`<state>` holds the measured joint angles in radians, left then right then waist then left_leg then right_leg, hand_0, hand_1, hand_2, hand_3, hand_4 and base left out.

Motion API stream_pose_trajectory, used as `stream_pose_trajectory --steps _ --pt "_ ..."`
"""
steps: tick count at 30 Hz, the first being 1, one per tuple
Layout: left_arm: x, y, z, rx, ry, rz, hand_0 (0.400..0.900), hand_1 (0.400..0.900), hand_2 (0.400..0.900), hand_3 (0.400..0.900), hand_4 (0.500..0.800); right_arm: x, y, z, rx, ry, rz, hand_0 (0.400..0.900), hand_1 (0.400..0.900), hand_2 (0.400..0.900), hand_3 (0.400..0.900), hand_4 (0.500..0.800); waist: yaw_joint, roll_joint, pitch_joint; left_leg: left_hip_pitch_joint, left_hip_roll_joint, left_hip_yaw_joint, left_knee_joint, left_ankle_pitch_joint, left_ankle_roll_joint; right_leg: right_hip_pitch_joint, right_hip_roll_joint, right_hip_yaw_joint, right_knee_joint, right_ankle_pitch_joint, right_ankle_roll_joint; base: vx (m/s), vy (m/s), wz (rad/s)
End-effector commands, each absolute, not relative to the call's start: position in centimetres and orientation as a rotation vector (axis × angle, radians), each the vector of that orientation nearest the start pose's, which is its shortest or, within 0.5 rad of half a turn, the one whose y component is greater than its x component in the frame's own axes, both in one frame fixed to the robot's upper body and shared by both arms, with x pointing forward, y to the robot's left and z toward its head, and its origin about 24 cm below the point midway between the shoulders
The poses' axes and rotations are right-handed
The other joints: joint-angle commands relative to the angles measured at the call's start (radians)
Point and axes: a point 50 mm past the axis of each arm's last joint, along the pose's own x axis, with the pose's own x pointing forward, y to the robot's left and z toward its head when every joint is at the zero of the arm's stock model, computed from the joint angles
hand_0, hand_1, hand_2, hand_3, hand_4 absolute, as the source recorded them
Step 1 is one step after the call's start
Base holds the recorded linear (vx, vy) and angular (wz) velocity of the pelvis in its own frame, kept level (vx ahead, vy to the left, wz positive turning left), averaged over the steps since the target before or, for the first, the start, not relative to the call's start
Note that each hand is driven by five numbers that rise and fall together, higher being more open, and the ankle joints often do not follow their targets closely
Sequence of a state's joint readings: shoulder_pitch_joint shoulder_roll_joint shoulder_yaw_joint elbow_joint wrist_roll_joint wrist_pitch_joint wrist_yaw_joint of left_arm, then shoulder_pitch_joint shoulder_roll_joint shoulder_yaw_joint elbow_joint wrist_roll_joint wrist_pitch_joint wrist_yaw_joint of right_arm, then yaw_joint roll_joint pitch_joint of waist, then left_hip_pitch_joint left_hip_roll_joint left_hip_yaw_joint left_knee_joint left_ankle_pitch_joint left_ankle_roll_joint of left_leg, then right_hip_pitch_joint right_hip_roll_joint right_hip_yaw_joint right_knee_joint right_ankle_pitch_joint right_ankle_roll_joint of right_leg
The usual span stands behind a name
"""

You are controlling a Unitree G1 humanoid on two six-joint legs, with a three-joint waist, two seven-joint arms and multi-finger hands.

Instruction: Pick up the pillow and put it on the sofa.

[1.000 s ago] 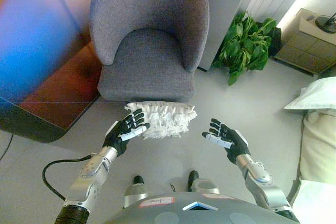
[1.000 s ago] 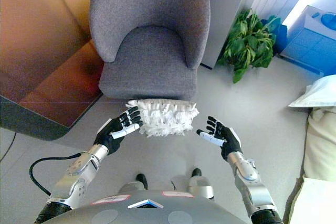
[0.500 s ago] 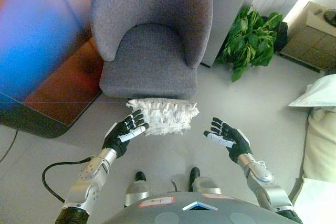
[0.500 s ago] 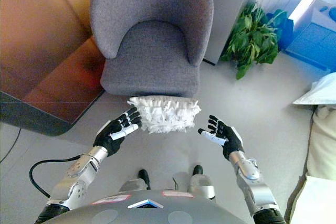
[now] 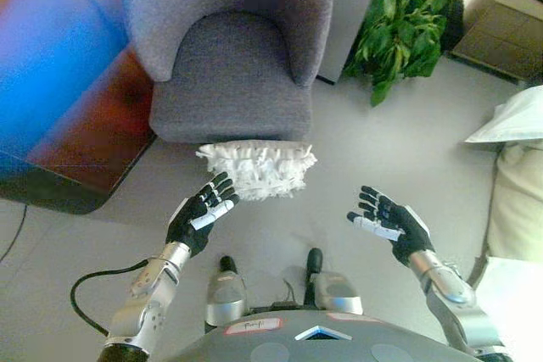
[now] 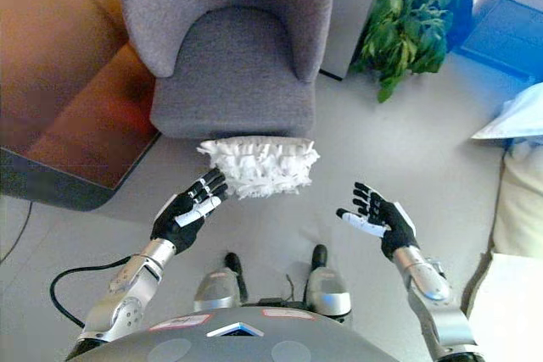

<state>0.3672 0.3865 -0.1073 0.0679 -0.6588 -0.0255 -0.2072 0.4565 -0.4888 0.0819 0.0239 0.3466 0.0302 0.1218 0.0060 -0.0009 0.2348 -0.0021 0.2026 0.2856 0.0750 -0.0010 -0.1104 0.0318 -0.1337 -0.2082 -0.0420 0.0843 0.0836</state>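
Currently the white ruffled pillow (image 5: 257, 169) stands on the grey floor (image 5: 356, 158), touching the front edge of the grey sofa (image 5: 231, 82) (a single-seat armchair). My left robot hand (image 5: 200, 213) hovers just beside it, fingers spread; my right robot hand (image 5: 391, 220), also spread wide, holds nothing.

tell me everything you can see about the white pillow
The pillow is white and covered in rows of ruffled fabric, soft-looking. It stands on edge on the grey floor, leaning against the front base of the grey armchair. Neither hand touches it: the open left hand hovers by its near left corner, the open right hand farther off.
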Motion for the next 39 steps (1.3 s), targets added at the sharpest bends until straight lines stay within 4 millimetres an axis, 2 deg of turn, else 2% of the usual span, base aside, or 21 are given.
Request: stream_pose_trajectory --steps 1,2,3,5,7,9,11,14,15,16,18,21,23,27,29,30,31,32,33,36,39 --pt "15.4 22.4 -0.2 -0.324 0.200 -0.119 0.900 0.900 0.900 0.900 0.800 15.7 -24.3 0.7 -0.094 0.271 0.123 0.900 0.900 0.900 0.900 0.800 0.049 -0.006 -0.035 -0.214 0.061 -0.043 -0.072 0.374 -0.069 0.213 0.065 0.007 -0.013 -0.158 -0.016 0.45 0.149 -0.44" --pt "15.2 22.4 -0.3 -0.323 0.197 -0.121 0.900 0.900 0.900 0.900 0.800 15.8 -24.4 0.8 -0.091 0.270 0.128 0.900 0.900 0.900 0.900 0.800 0.055 -0.007 -0.032 -0.230 0.068 -0.031 -0.058 0.375 -0.067 0.228 0.062 0.006 -0.004 -0.174 -0.019 0.48 0.141 -0.39" --pt "15.1 22.5 -0.1 -0.320 0.189 -0.126 0.900 0.900 0.900 0.900 0.800 15.9 -24.3 1.0 -0.092 0.264 0.138 0.900 0.900 0.900 0.900 0.800 0.056 -0.014 -0.033 -0.230 0.070 -0.030 -0.080 0.330 -0.071 0.241 0.050 0.008 0.010 -0.199 -0.014 0.47 0.162 -0.35" --pt "15.3 22.8 0.0 -0.318 0.183 -0.110 0.900 0.900 0.900 0.900 0.800 15.9 -24.0 0.9 -0.087 0.268 0.161 0.900 0.900 0.900 0.900 0.800 0.047 -0.018 -0.034 -0.221 0.072 0.020 -0.048 0.289 -0.047 0.249 0.026 -0.019 0.060 -0.231 -0.004 0.45 0.174 -0.27" --pt "15.9 23.1 0.2 -0.306 0.183 -0.114 0.900 0.900 0.900 0.900 0.800 15.9 -23.9 0.6 -0.059 0.287 0.143 0.900 0.900 0.900 0.900 0.800 0.055 -0.034 -0.036 -0.237 0.067 0.007 0.011 0.217 -0.016 0.268 -0.005 -0.029 0.130 -0.274 0.016 0.42 0.175 -0.16" --pt "16.2 23.2 0.6 -0.274 0.169 -0.151 0.900 0.900 0.900 0.900 0.800 15.9 -23.5 0.7 -0.027 0.291 0.159 0.900 0.900 0.900 0.900 0.800 0.057 -0.057 -0.050 -0.211 0.051 0.029 0.024 0.134 0.031 0.260 -0.050 -0.051 0.181 -0.242 0.060 0.35 0.205 -0.01" --pt "16.2 23.1 1.0 -0.240 0.167 -0.194 0.900 0.900 0.900 0.900 0.800 15.7 -22.9 0.6 -0.029 0.293 0.182 0.900 0.900 0.900 0.900 0.800 0.068 -0.074 -0.066 -0.198 0.016 0.020 0.038 0.086 0.066 0.235 -0.095 -0.059 0.253 -0.193 0.097 0.37 0.228 -0.02" --pt "16.7 23.6 1.2 -0.216 0.192 -0.192 0.900 0.900 0.900 0.900 0.800 16.0 -22.3 0.3 0.001 0.307 0.172 0.900 0.900 0.900 0.900 0.800 0.088 -0.096 -0.100 -0.177 -0.062 0.017 0.008 0.043 0.119 0.226 -0.121 -0.070 0.369 -0.093 0.141 0.31 0.220 -0.09" --pt "16.8 23.6 1.2 -0.204 0.193 -0.204 0.900 0.900 0.900 0.900 0.800 16.0 -22.1 0.3 0.010 0.305 0.172 0.900 0.900 0.900 0.900 0.800 0.091 -0.100 -0.106 -0.171 -0.078 0.020 0.003 0.032 0.131 0.218 -0.127 -0.074 0.405 -0.067 0.149 0.27 0.277 0.03" --pt "17.0 23.5 1.3 -0.192 0.193 -0.215 0.900 0.900 0.900 0.900 0.800 16.1 -21.7 0.3 0.017 0.302 0.178 0.900 0.900 0.900 0.900 0.800 0.088 -0.090 -0.112 -0.140 -0.098 0.025 -0.004 0.004 0.150 0.148 -0.160 -0.084 0.541 -0.007 0.155 0.23 0.277 0.05" --pt "17.3 23.4 1.4 -0.181 0.190 -0.220 0.900 0.900 0.900 0.900 0.800 16.2 -21.1 0.1 0.010 0.307 0.194 0.900 0.900 0.900 0.900 0.800 0.082 -0.070 -0.119 -0.094 -0.097 0.045 -0.020 -0.019 0.159 0.050 -0.214 -0.111 0.647 -0.006 0.144 0.21 0.237 0.07" --pt "18.2 23.2 1.8 -0.173 0.189 -0.228 0.900 0.900 0.900 0.900 0.800 16.2 -20.6 -0.5 -0.031 0.318 0.211 0.900 0.900 0.900 0.900 0.800 0.073 -0.059 -0.121 -0.048 -0.106 0.049 -0.044 -0.025 0.148 0.000 -0.224 -0.146 0.590 -0.042 0.126 0.19 0.025 0.16" --pt "18.7 23.0 1.9 -0.159 0.186 -0.237 0.900 0.900 0.900 0.900 0.800 16.1 -20.6 -0.8 -0.089 0.329 0.217 0.900 0.900 0.900 0.900 0.800 0.063 -0.054 -0.115 -0.021 -0.105 0.037 -0.049 -0.027 0.132 -0.013 -0.237 -0.147 0.516 -0.016 0.130 0.17 -0.117 0.32" --pt "19.5 23.0 1.9 -0.130 0.208 -0.233 0.900 0.900 0.900 0.900 0.800 16.7 -21.2 -0.9 -0.316 0.324 0.249 0.900 0.900 0.900 0.900 0.800 0.057 -0.062 -0.107 -0.004 -0.065 0.022 -0.023 -0.029 0.080 -0.027 -0.326 -0.150 0.342 0.119 0.167 0.15 -0.239 0.27" --pt "19.8 23.1 1.9 -0.129 0.225 -0.228 0.900 0.900 0.900 0.900 0.800 17.2 -21.6 -0.8 -0.480 0.336 0.251 0.900 0.900 0.900 0.900 0.800 0.058 -0.074 -0.106 -0.008 -0.032 0.008 0.017 -0.042 0.044 -0.034 -0.368 -0.147 0.179 0.206 0.178 0.14 -0.331 0.29" --pt "19.8 23.1 1.9 -0.130 0.225 -0.227 0.900 0.900 0.900 0.900 0.800 17.3 -21.5 -0.9 -0.485 0.336 0.251 0.900 0.900 0.900 0.900 0.800 0.057 -0.070 -0.107 -0.010 -0.026 0.005 0.025 -0.052 0.040 -0.023 -0.359 -0.151 0.162 0.213 0.178 0.16 -0.432 0.51" --pt "20.1 23.1 2.1 -0.112 0.225 -0.238 0.900 0.900 0.900 0.900 0.800 18.3 -22.0 -0.6 -0.621 0.334 0.257 0.900 0.900 0.900 0.900 0.800 0.063 -0.075 -0.102 -0.020 0.020 -0.021 0.062 -0.061 0.009 -0.056 -0.405 -0.134 0.082 0.307 0.178 0.15 -0.376 0.54" --pt "20.3 23.1 2.2 -0.107 0.226 -0.238 0.900 0.900 0.900 0.900 0.800 18.9 -22.0 -0.4 -0.660 0.334 0.254 0.900 0.900 0.900 0.900 0.800 0.065 -0.073 -0.097 -0.028 0.045 -0.039 0.080 -0.070 -0.002 -0.069 -0.415 -0.126 0.076 0.340 0.178 0.18 -0.466 0.71" --pt "20.4 23.3 2.3 -0.107 0.230 -0.238 0.900 0.900 0.900 0.900 0.800 19.4 -22.2 -0.3 -0.685 0.334 0.243 0.900 0.900 0.900 0.900 0.800 0.074 -0.075 -0.092 -0.038 0.067 -0.058 0.097 -0.070 -0.011 -0.066 -0.416 -0.125 0.073 0.323 0.178 0.16 -0.297 0.49" --pt "20.1 24.1 1.9 -0.079 0.268 -0.229 0.900 0.900 0.900 0.900 0.800 20.0 -23.1 0.1 -0.756 0.349 0.233 0.900 0.900 0.900 0.900 0.800 0.100 -0.084 -0.089 -0.069 0.140 -0.103 0.148 -0.053 -0.052 -0.004 -0.396 -0.184 0.044 0.254 0.178 0.18 -0.287 0.46" --pt "19.0 24.8 1.5 -0.140 0.312 -0.190 0.900 0.900 0.900 0.900 0.800 19.4 -24.0 0.5 -0.812 0.368 0.255 0.900 0.900 0.900 0.900 0.800 0.105 -0.082 -0.089 -0.061 0.186 -0.106 0.121 -0.002 -0.075 0.016 -0.368 -0.211 0.024 0.209 0.178 0.13 -0.153 0.41"
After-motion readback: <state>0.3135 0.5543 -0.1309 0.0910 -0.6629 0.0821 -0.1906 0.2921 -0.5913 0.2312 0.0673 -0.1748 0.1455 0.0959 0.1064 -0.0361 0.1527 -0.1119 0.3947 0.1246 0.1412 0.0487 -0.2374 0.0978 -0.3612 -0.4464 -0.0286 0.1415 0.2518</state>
